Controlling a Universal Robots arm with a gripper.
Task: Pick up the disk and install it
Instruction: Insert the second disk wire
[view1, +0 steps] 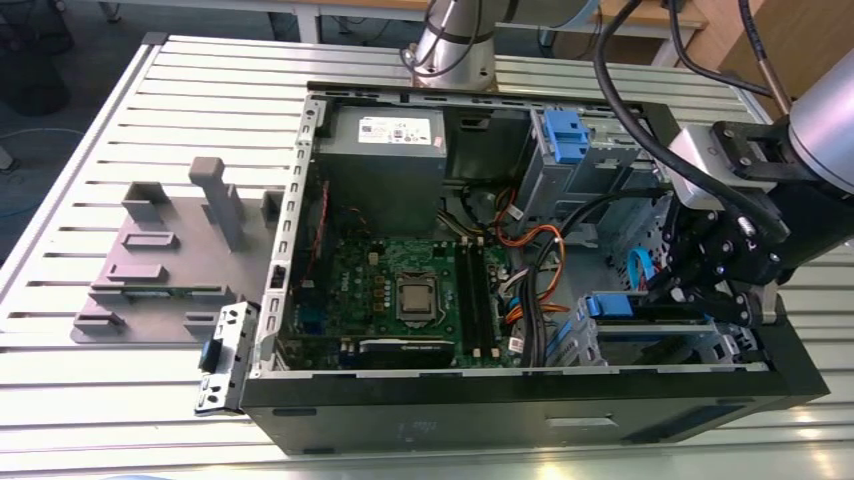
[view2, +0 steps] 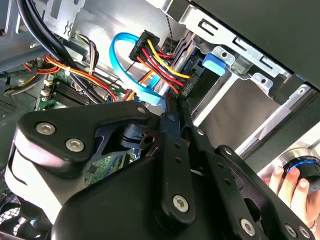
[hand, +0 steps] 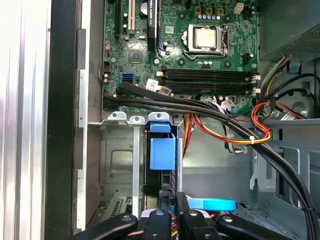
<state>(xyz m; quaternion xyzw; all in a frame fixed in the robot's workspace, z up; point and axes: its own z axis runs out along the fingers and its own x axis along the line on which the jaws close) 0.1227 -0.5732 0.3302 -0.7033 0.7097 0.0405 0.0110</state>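
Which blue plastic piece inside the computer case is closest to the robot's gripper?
The blue tab in the drive cage at the exterior view's lower right, right beside the gripper. The other blue clip sits in the far bay, well away.

**Arm reaches over, tool aimed down**

On my screen the arm (view1: 825, 125) comes in from the exterior view's right, and its base column (view1: 451, 45) stands at the far side. The wrist (view1: 741, 160) bends over, so the tool (view1: 705, 295) hangs beneath it, pointing steeply down. In both wrist views I see the tool's (view2: 172, 107) (hand: 168, 200) black linkages (view2: 172, 165) narrowing toward the tip.
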